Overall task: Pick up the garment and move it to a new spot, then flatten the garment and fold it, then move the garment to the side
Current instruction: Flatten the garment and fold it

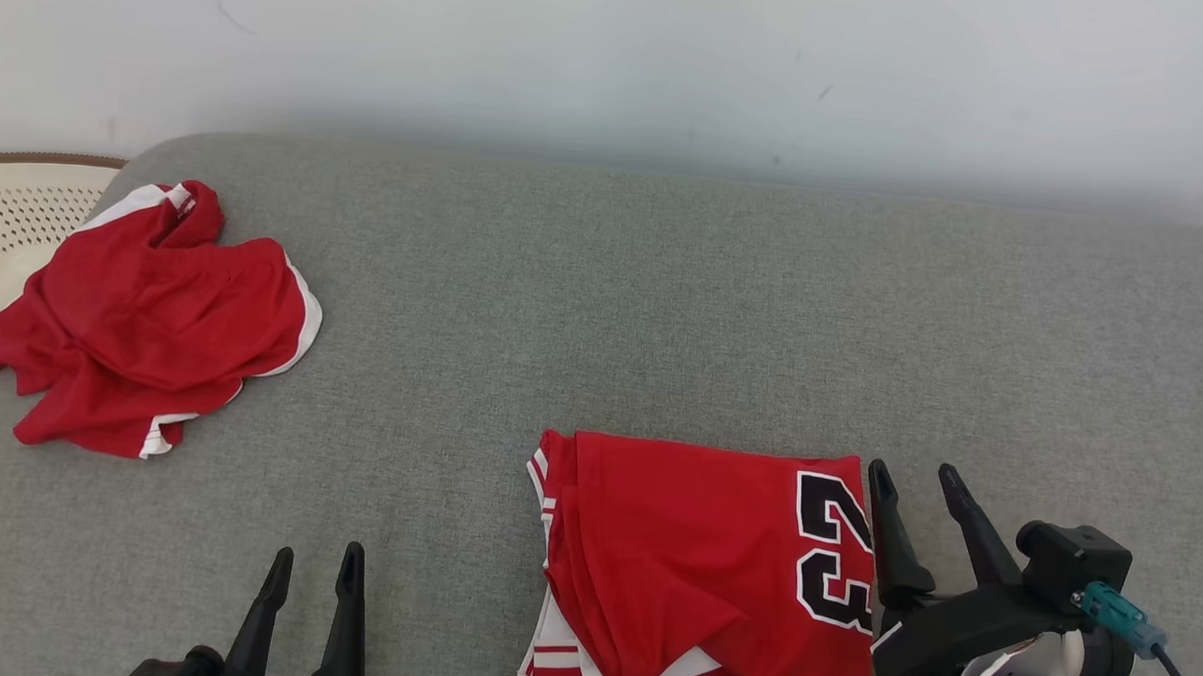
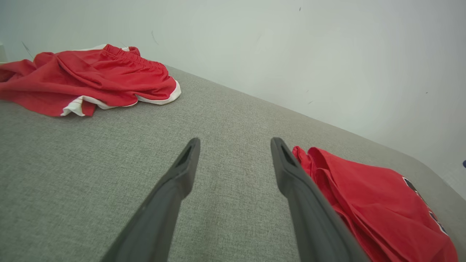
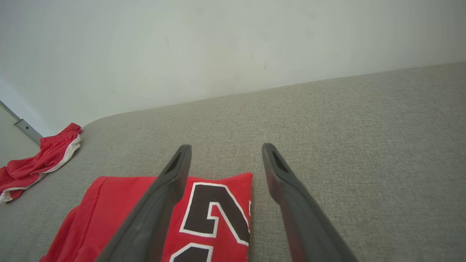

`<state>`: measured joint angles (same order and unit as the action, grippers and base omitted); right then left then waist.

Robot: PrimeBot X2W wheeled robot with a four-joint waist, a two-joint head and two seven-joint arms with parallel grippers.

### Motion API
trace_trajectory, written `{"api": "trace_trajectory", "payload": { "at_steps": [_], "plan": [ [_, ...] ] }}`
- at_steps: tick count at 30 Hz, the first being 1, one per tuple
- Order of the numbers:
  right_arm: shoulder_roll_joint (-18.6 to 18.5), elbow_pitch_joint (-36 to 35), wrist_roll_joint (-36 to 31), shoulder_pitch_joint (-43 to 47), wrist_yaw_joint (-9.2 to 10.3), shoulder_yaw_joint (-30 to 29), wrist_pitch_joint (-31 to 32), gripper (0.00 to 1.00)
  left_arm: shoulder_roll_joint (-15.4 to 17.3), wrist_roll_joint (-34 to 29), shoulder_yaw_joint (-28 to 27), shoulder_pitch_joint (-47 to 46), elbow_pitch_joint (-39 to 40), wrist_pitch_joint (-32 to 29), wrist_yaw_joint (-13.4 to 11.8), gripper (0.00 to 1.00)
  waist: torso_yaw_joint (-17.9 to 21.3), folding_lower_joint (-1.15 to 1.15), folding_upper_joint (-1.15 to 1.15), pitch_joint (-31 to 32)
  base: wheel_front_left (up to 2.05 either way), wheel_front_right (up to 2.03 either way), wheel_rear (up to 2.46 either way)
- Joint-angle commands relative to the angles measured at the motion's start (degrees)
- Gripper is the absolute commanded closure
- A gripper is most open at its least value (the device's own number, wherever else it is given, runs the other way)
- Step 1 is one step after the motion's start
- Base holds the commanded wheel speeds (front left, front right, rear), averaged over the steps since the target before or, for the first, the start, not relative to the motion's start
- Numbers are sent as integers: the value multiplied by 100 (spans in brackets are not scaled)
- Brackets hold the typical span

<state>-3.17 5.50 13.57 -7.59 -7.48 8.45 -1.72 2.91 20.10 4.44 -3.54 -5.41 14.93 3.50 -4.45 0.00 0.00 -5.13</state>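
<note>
Garment [image 1: 694, 551] lies folded just beside right pincer [image 1: 912, 471], apart from left pincer [image 1: 319, 550] (both spread, empty).

On the padded surface [image 1: 662, 310], the folded garment [image 1: 704, 562] lies at the near edge, right of centre. Just beside its right edge stands the right gripper [image 1: 914, 469]; the left gripper [image 1: 319, 550] is well apart to its left. At the far left corner lies a crumpled garment [image 1: 152, 322], with a basket [image 1: 15, 217] just beside it, past the surface's left edge. Behind the surface runs the wall [image 1: 611, 58]
</note>
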Motion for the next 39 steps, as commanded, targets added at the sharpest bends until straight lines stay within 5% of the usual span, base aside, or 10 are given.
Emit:
{"api": "trace_trajectory", "payload": {
  "at_steps": [1, 3, 4, 14, 26, 39],
  "plan": [
    [12, 33, -11, 29, -3, 3, -34, 5, 0, -19, -10, 40, 2, 22, 19, 0, -4, 0, 0, -11, 0, 0, 0],
    [14, 71, -27, -4, -3, 2, -104, 93, 0, -12, -9, 26, 3, 22, 21, 0, -8, 0, 0, -29, 0, 0, 0],
    [15, 107, -63, -25, -3, 14, -141, 100, 0, -10, -8, 19, 4, 22, 20, 0, -10, 0, 0, -38, 0, 0, 0],
    [-206, 1246, -257, -305, -3, 547, -899, 100, -1, -45, 17, -98, 18, 22, 31, 0, -111, 0, 0, -89, 0, 0, 0],
    [-12, 2816, -67, -708, -3, 1377, -1347, 100, 0, -54, 21, -100, -33, 22, 64, 0, -192, 0, 0, -55, 0, 0, 0],
    [35, 2534, 325, -661, -3, 2334, -1351, 100, 0, -18, 63, -112, -60, 22, 88, 0, -319, 0, 0, -91, 0, 0, 0]
  ]
}}
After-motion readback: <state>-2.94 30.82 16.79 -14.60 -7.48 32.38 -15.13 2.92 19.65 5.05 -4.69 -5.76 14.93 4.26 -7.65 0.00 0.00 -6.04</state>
